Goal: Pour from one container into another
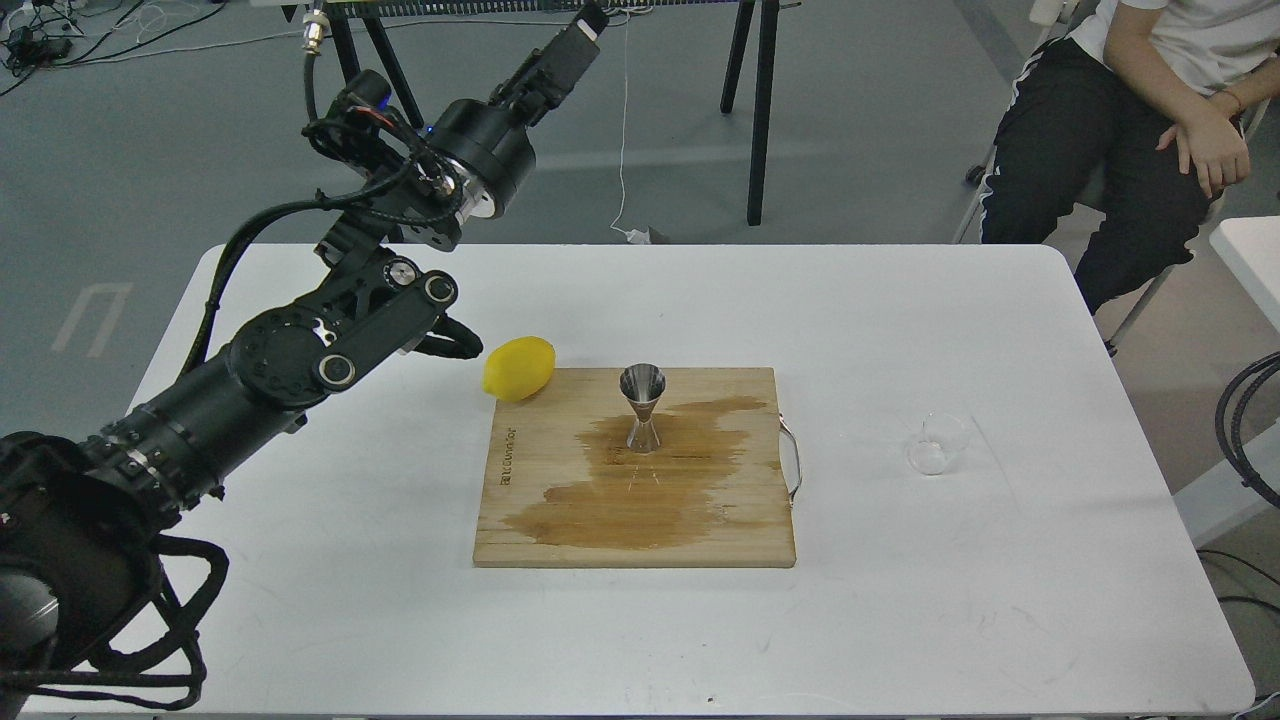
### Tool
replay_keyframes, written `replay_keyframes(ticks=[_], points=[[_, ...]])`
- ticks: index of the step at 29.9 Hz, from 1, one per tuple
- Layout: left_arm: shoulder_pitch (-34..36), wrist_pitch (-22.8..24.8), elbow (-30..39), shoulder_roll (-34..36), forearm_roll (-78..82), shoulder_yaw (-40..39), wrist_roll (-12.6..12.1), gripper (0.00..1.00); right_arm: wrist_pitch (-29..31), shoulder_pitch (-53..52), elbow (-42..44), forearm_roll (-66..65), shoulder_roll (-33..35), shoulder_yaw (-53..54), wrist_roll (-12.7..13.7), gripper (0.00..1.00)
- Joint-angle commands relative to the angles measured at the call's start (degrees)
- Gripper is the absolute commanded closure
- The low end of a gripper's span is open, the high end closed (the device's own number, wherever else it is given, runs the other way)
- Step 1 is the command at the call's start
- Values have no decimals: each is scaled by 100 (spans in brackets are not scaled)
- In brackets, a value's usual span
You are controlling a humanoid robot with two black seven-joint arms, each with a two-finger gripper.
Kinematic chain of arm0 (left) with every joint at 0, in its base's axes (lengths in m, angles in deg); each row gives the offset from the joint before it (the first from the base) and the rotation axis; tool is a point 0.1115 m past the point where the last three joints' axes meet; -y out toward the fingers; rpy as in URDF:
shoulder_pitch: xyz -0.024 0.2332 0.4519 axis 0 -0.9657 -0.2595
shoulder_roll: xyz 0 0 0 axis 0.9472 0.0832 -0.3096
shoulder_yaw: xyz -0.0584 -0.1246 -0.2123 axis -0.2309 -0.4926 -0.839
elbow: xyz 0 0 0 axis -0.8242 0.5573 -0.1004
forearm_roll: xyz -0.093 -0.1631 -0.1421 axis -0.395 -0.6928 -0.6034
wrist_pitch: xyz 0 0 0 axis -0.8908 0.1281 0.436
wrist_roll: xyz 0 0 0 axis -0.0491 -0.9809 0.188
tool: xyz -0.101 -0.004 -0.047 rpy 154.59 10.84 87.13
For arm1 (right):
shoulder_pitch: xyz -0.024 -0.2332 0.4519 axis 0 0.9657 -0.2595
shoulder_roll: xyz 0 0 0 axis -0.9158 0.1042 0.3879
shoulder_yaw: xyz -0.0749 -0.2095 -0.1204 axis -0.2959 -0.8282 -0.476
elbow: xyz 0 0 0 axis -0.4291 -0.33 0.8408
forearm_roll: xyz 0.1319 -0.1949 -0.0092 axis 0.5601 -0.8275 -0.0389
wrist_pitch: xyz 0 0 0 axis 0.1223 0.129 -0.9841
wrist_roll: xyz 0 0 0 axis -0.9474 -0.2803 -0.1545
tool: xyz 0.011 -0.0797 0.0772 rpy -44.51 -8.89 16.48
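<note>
The steel jigger (642, 405) stands upright on the wooden cutting board (700, 540), in a wet brown stain. The clear glass cup (937, 443) rests on the white table to the right of the board, apart from it, with nothing holding it. My left arm is raised high over the table's far left. Its gripper (585, 25) reaches the top edge of the view, far above and behind the jigger. It is dark and partly cut off, so its fingers cannot be told apart. My right gripper is out of view.
A yellow lemon (519, 368) lies at the board's far left corner. The board has a wire handle (793, 462) on its right side. A seated person (1130, 110) is at the back right, and black cables (1240, 420) hang at the right edge.
</note>
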Motion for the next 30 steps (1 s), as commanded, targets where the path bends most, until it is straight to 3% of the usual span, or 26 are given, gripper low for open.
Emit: replay_keyframes(ticks=[1, 7, 13, 16, 24, 30], points=[[16, 331, 1, 87, -1550, -311, 192, 0, 0, 274, -157, 871, -19, 11, 495, 0], [-28, 1825, -323, 245, -3493, -1234, 165, 0, 0, 1354, -1333, 1409, -54, 107, 514, 0], [-143, 2907, -895, 412, -5391, -1525, 165, 0, 0, 2830, -2818, 1743, -703, 503, 383, 0], [-204, 3048, -1089, 447, -5929, -1525, 165, 0, 0, 3428, -3311, 1717, -1108, 538, 215, 0], [-468, 3031, -1089, 570, -6010, -1718, 174, 0, -23, 4476, -3937, 1638, -1953, 363, 171, 0], [-459, 3031, -1089, 667, -6001, -1719, 192, 0, -1576, 4074, -3884, 1594, -1988, -199, 250, 0]])
